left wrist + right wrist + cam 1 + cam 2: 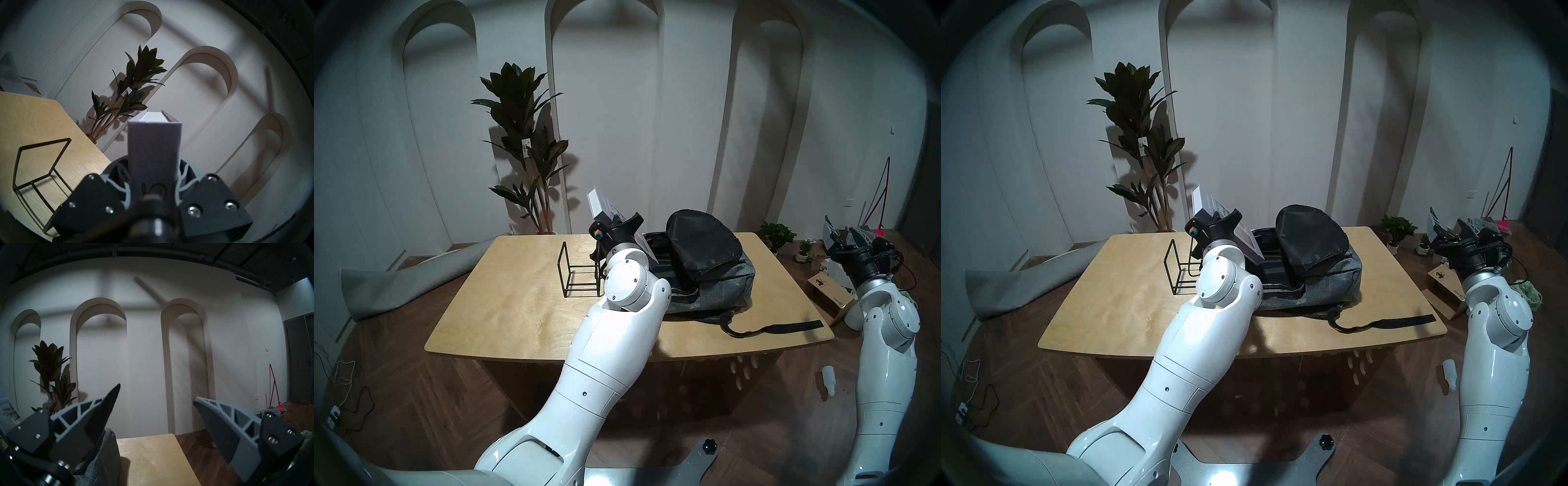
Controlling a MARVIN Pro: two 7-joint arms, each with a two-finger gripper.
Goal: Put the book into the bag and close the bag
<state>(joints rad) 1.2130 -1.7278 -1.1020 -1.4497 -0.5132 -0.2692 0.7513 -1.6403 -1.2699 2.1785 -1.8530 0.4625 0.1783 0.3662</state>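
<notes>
Aloft, left gripper [153, 185] clamps the book [153, 144], seemingly beside the bag [714, 271].

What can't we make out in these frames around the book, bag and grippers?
- Left gripper fingertips: left wrist view, the book covers them; head views, wrist blocks them.
- Book cover title: cut off at the right wrist view's left edge.
- Bag interior: head views, raised black flap and left arm hide most.
- Bag's zipper pull: too small anywhere.
</notes>
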